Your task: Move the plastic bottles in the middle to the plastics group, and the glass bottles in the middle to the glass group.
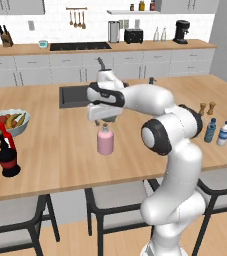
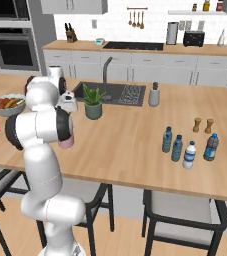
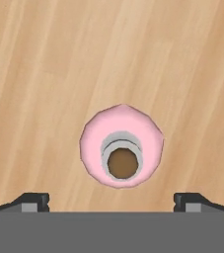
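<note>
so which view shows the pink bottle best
The left base view: the pink bottle stands upright and unobstructed under the gripper. The hand view shows only its top; the right base view, a sliver behind the arm.

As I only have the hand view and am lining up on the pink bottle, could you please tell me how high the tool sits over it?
Observer: In the left base view the tool hangs open just above the stopper of the squat pale-pink glass bottle, not around it.
Operator: Thank you; where is the glass group?
Observer: The black round-bellied bottle with the red band stands at the robot's far left, beside a bowl of fruit.
Operator: And the plastic bottles?
Observer: Four small slim plastic bottles stand together at the far right.
</note>
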